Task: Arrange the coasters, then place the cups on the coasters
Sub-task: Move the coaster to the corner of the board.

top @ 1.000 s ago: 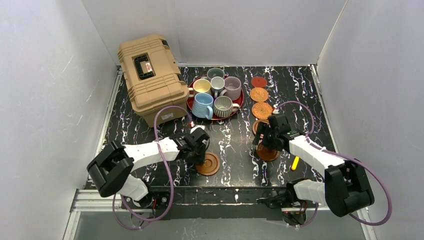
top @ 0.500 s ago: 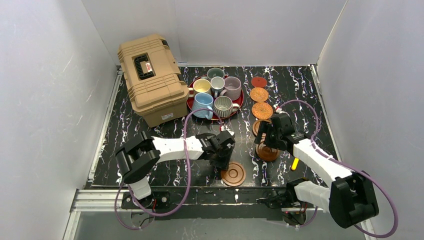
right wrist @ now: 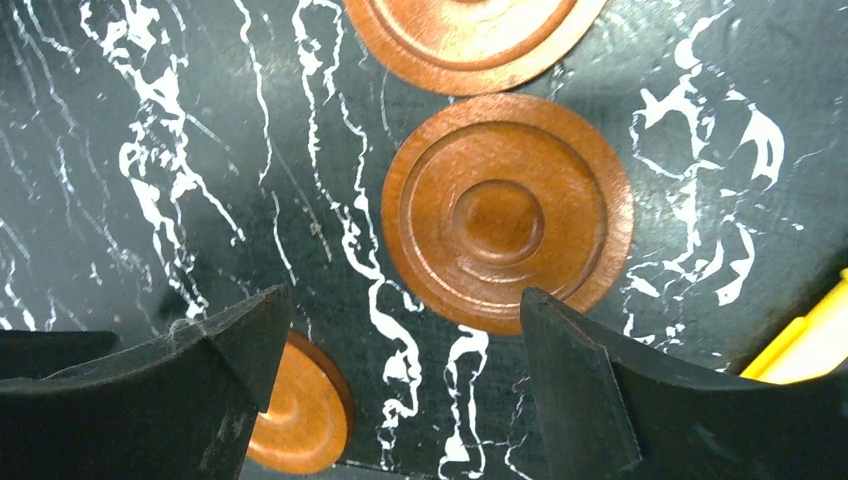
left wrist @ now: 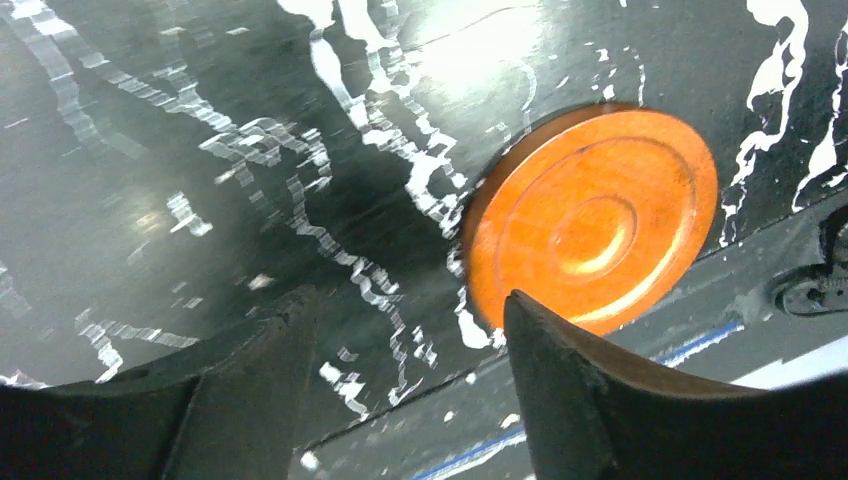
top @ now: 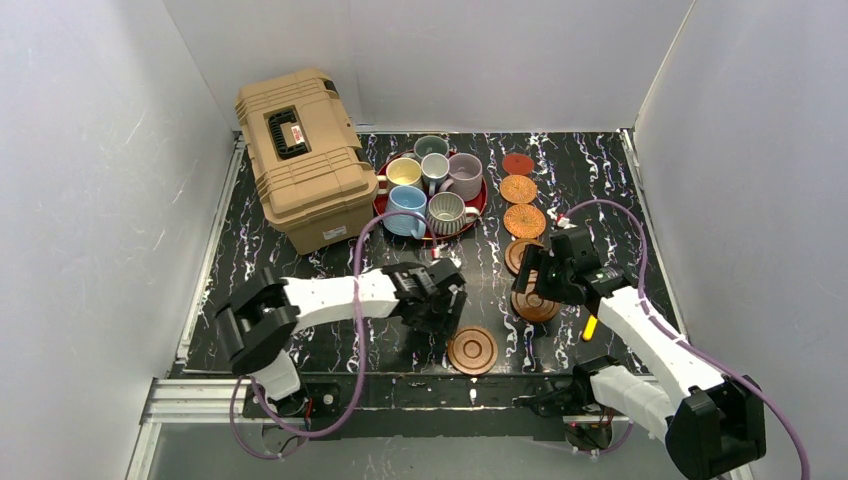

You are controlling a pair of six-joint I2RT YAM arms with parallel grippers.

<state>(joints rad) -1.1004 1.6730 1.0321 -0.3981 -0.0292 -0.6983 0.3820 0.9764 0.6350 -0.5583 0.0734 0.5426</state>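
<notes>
Three dark wood coasters lie on the black marbled table: one point(top: 472, 350) by the front edge, one point(top: 535, 307) to its right, and one point(top: 518, 253) partly hidden behind it. Two orange woven coasters point(top: 524, 221) and a red one point(top: 517, 164) continue the column toward the back. My left gripper point(top: 440, 308) is open and empty, just left of the front coaster point(left wrist: 590, 220). My right gripper point(top: 548, 280) hovers open over the middle wood coaster point(right wrist: 507, 225). Several cups point(top: 446, 212) stand on the red tray point(top: 480, 205).
A tan toolbox point(top: 305, 155) stands at the back left, beside the tray. A small yellow object point(top: 590, 326) lies right of the wood coasters. White walls close in three sides, and the front coaster lies close to the table's near edge.
The left gripper carried a wood coaster rightward along the front edge, set it down and opened, now pulled back slightly. The right gripper lifted a little over its coaster.
</notes>
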